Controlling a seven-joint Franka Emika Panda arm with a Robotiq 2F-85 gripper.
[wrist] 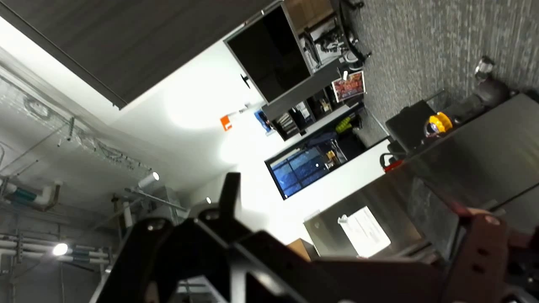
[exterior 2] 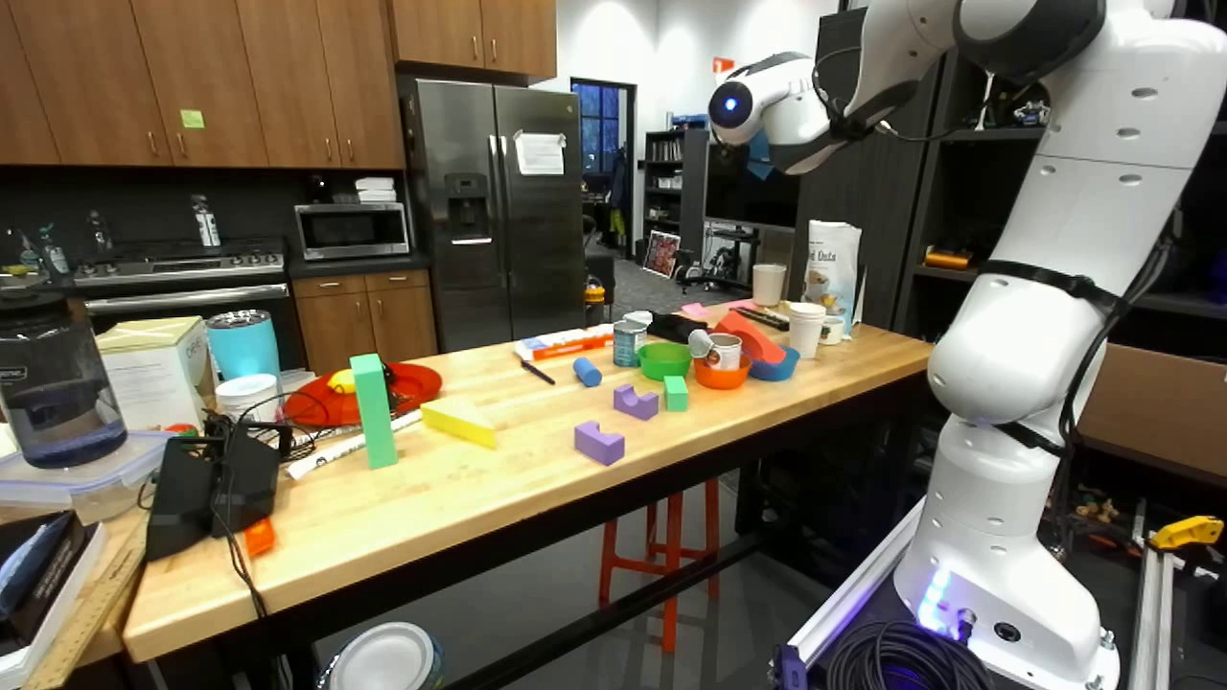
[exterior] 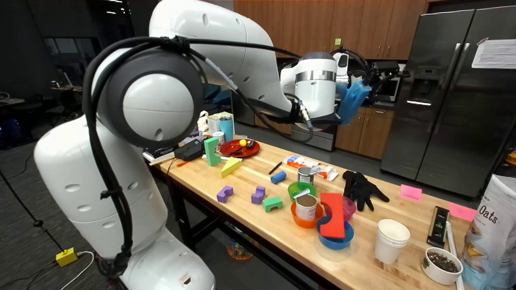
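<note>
High above the tabletop, my gripper (wrist: 342,202) stands open, its two fingers wide apart and nothing between them. It points sideways into the room, toward the fridge (wrist: 404,198) and a doorway. In an exterior view the gripper (exterior: 389,73) shows as a dark shape beyond the wrist, touching nothing; elsewhere the arm hides it. On the table below, a red arch block (exterior: 332,215) leans over the blue bowl (exterior: 336,243). Beside it are an orange bowl (exterior: 303,221) with a can (exterior: 306,209) in it and a green bowl (exterior: 296,191). Purple blocks (exterior: 225,194), a green arch (exterior: 273,204) and a blue cylinder (exterior: 278,177) lie nearby.
A tall green block (exterior 2: 373,410), a yellow wedge (exterior 2: 458,422) and a red plate (exterior 2: 412,383) stand toward one table end. White cups (exterior: 392,241), an oats bag (exterior: 489,225), a small bowl (exterior: 442,278) and a black glove (exterior: 358,187) are toward the opposite end.
</note>
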